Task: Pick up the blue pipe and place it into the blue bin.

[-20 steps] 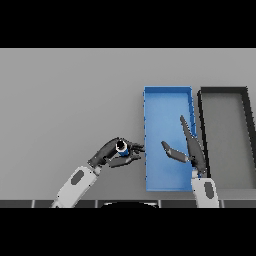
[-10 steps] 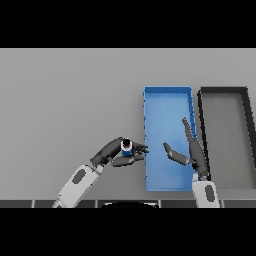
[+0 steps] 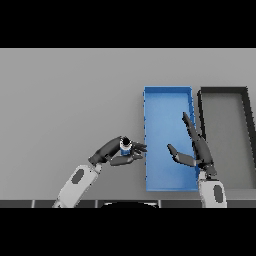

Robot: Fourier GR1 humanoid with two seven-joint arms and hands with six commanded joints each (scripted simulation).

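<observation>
Grey desk (image 3: 65, 95) carries everything. On the left side, the left robot hand (image 3: 114, 154) reaches in from the near edge, its fingers and thumb curled around the blue pipe (image 3: 126, 147). The pipe is a short blue piece with a dark open end; it sits in the crook between thumb and fingers, just left of the blue bin's near-left wall and outside the bin. Its dark opening faces up toward the camera, so its long axis seems roughly upright, though the piece is too small to be sure of any tilt.

Right of it lies the blue bin (image 3: 148, 120), a long rectangular tray whose length runs from near to far. The right robot hand (image 3: 194, 150) is seen over the right part of this bin, holding nothing, with fingers straight and pointing far-left and the thumb spread out to the left; the hand is wide open.

Farthest right, just beside the blue bin, stands a dark bin (image 3: 246, 130) of similar shape.
</observation>
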